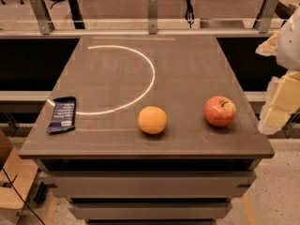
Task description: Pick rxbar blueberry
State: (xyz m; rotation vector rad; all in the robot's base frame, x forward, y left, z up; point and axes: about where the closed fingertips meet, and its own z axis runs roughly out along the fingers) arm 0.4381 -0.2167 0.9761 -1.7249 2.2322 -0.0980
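The rxbar blueberry (62, 114) is a flat dark navy wrapper with white print. It lies flat near the left edge of the grey table (140, 78), towards the front. My gripper (280, 97) hangs at the right edge of the view, just beyond the table's right side and above floor level. It is far from the bar, with nothing seen in it. An orange (152, 120) sits at the front middle of the table. A red apple (220, 111) sits at the front right, closest to the gripper.
A bright curved reflection (140, 86) arcs across the tabletop. A metal railing with posts (152, 13) runs behind the table. Dark gaps lie on both sides of the table. A wooden box (11, 182) stands on the floor at the lower left.
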